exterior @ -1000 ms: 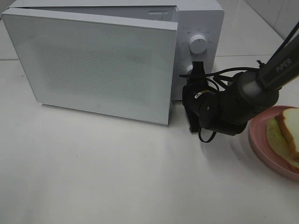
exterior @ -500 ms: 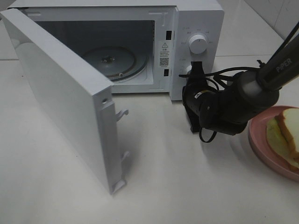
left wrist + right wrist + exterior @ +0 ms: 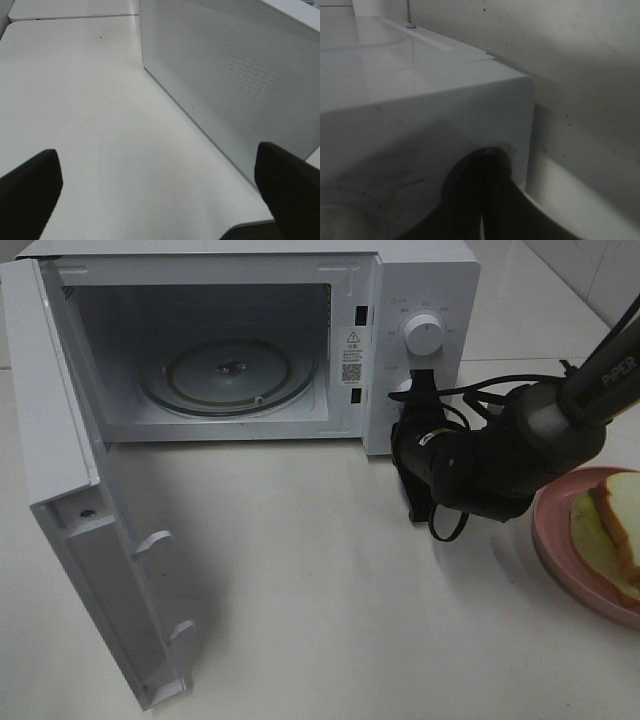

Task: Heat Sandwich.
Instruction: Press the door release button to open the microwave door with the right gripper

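Closest to the camera is the microwave door (image 3: pixel 70 500), standing wide open on the left with its inner side and latch hooks showing. The left claw (image 3: pixel 160 197) only shows up on its own wrist cam: both dark fingers spread wide apart, nothing between them, just bare white worktop (image 3: pixel 320 620) and the dotted outer face of the door ahead.

At the right edge a pink plate (image 3: pixel 560 540) sits on the worktop with the sandwich (image 3: pixel 615 525) on it, partly cut off by the frame. White bread, brown crust, pale greenish filling. It's well apart from the oven cavity.

Next to the plate is the right arm (image 3: pixel 540 430), and the sleeve reads "PiPER". Its claw (image 3: pixel 415 390) is closed with nothing held, tips up against the lower control on the panel, which it mostly hides. On the wrist cam the closed fingers (image 3: pixel 482 170) meet the white front right at a round spot.

Further back is the microwave (image 3: pixel 420 270) itself: glass turntable (image 3: pixel 225 375) inside, and a sticker (image 3: pixel 351 355) with a warning triangle on the frame, print too small to read. The upper knob (image 3: pixel 424 335) has tiny markings around it, unreadable too.
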### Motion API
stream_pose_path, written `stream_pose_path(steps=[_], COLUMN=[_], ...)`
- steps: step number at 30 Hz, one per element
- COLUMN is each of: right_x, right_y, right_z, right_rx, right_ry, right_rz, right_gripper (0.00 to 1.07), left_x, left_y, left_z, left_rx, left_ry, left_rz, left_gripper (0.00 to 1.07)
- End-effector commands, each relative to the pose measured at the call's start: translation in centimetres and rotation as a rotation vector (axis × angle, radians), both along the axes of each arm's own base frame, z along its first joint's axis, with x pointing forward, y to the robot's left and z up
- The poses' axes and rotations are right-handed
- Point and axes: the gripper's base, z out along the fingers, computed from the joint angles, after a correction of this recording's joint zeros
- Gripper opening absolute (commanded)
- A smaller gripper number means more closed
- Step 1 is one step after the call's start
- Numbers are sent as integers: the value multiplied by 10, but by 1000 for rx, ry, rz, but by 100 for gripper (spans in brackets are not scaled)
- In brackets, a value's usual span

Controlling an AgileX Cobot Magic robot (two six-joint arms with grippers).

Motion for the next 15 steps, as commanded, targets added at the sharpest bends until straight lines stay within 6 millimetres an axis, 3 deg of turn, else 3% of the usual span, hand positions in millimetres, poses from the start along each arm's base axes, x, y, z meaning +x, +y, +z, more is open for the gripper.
stream_pose_path(steps=[1,15], right_x=[13,-38], right_y=[-4,0], right_z=[30,23], right_rx=[-2,28], right_ry=[-173,3], right_rz=[1,92], right_gripper=[1,1], left_x=[-3,-3], left_y=[0,0], left_z=[-1,-1], left_rx=[-3,-3], left_ry=[-27,-25], left_rz=[0,0], left_gripper=[101,101])
